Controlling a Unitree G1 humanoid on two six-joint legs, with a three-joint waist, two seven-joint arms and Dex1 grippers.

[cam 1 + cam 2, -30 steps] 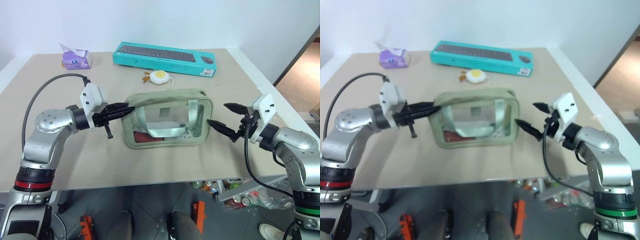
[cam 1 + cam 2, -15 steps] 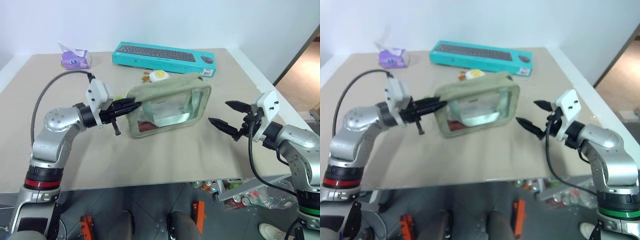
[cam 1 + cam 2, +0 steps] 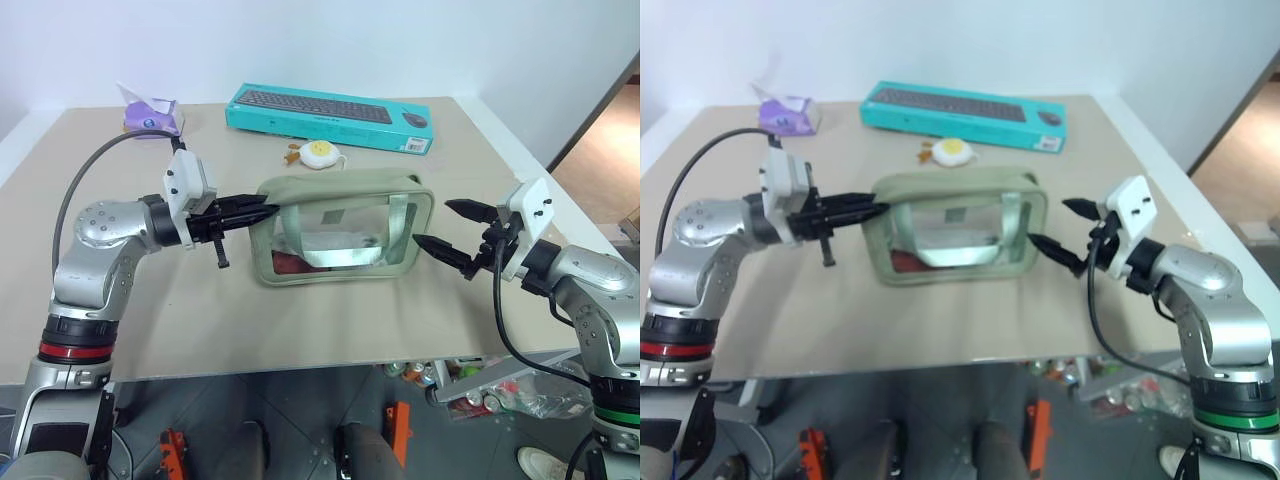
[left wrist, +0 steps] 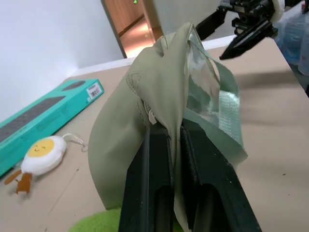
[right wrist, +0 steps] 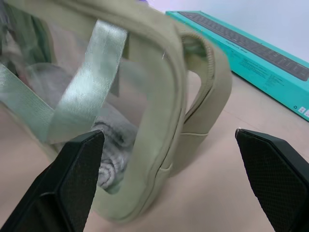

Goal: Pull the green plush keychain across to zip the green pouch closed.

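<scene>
I saw the green pouch (image 3: 340, 228) standing upright on the beige worktop (image 3: 300, 320), between the two pincers, clear window panel facing me. My left pincer (image 3: 262, 213) was pressed together, pinching the fabric at the pouch's left end. My right pincer (image 3: 447, 226) stood spread just beside the pouch's right end, not gripping it. A lime-green fuzzy patch (image 4: 96, 223), possibly the green plush keychain, showed beneath the left pincer in the left wrist view.
</scene>
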